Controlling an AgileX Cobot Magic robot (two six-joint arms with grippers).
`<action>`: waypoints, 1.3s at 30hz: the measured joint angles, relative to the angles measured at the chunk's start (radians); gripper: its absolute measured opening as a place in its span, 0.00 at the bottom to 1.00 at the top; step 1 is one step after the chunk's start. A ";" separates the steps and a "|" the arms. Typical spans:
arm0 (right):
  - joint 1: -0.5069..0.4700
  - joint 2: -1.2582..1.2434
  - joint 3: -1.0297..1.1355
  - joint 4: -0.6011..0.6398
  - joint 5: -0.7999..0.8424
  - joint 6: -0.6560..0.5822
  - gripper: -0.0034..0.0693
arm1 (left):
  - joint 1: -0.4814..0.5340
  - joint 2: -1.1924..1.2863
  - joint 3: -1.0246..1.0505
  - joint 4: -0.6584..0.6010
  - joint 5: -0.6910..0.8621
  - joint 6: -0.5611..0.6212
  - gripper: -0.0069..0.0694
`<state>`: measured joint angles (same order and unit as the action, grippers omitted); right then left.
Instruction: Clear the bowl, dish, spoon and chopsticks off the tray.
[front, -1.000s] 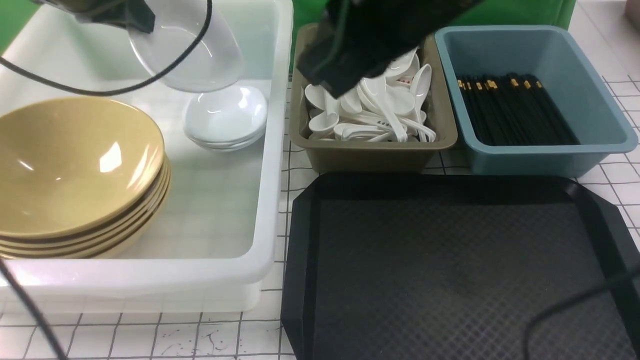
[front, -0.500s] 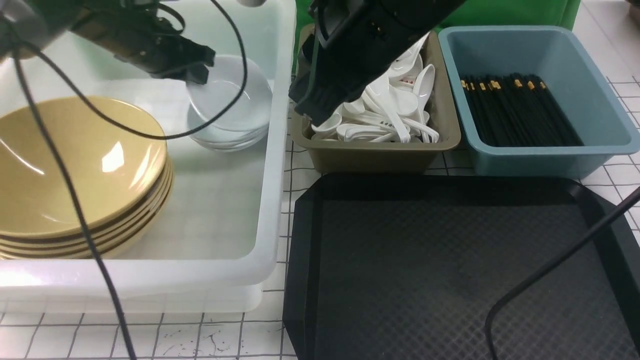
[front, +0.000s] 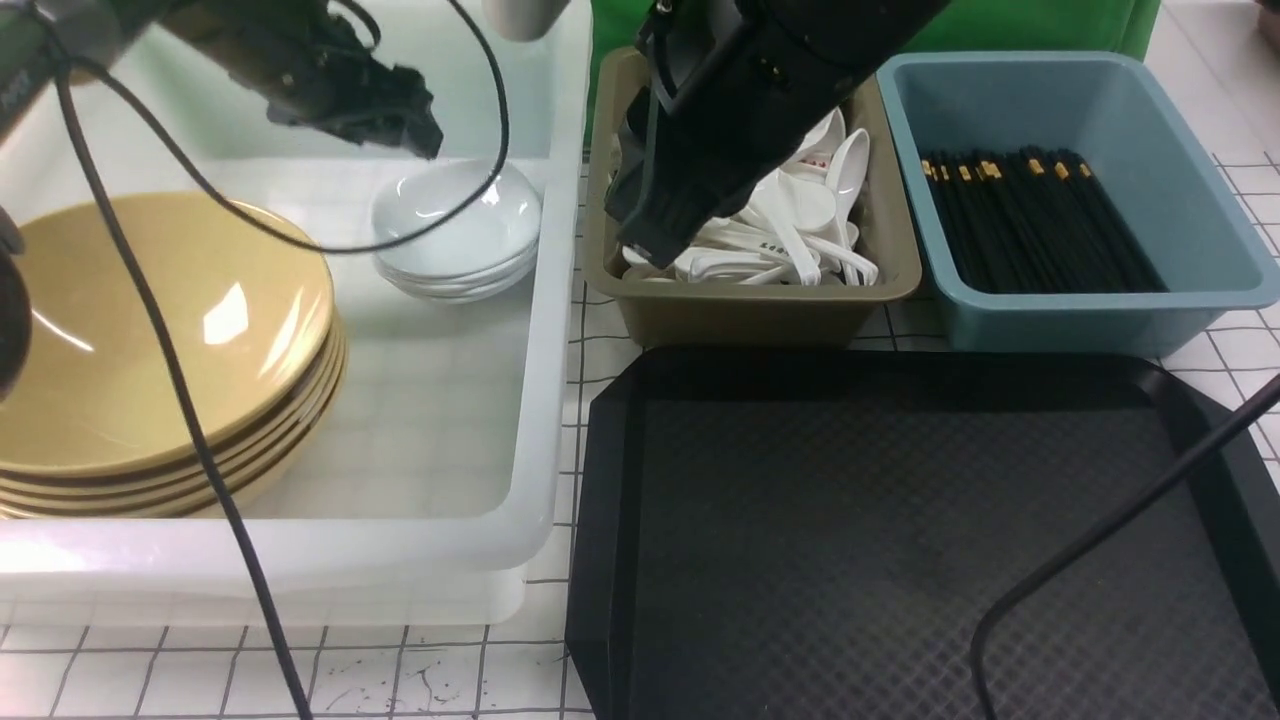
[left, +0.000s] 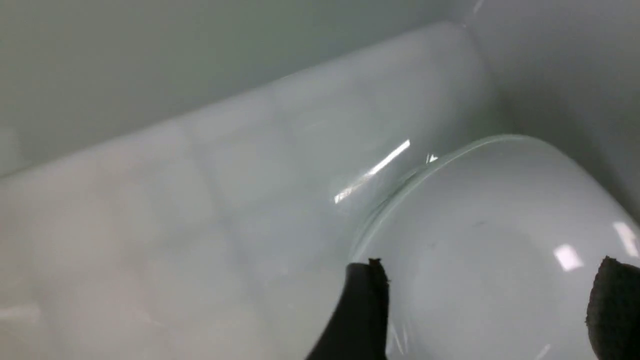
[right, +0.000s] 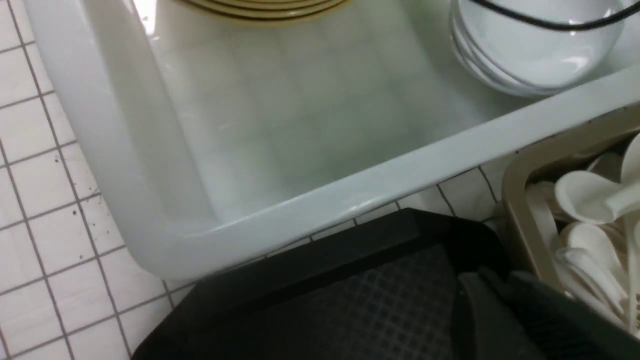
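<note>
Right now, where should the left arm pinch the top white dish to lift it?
Likely best: pinch the dish by its rim at the far-left edge, from above. It sits upright, nested on a stack, so only the rim is free, and the bin wall crowds its right side.

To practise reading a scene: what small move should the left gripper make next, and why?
Probably lift the left gripper straight up, clear of the white bin. Its jaws stand open above the dish, which sits on the stack ungripped, and the visible tray shows nothing on it.
</note>
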<state>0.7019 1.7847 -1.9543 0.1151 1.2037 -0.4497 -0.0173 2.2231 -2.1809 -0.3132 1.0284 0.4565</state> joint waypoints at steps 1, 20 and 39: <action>0.001 0.000 -0.002 -0.006 0.007 0.001 0.18 | -0.001 0.000 -0.026 0.007 0.049 -0.016 0.78; -0.072 -0.591 0.598 -0.091 -0.157 0.192 0.21 | -0.048 -0.677 0.375 0.165 0.225 -0.219 0.08; -0.072 -1.098 1.079 -0.083 -0.657 0.214 0.22 | -0.048 -1.701 1.499 0.176 -0.227 -0.224 0.08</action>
<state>0.6297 0.6864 -0.8752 0.0316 0.5463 -0.2361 -0.0652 0.5220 -0.6822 -0.1368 0.8009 0.2322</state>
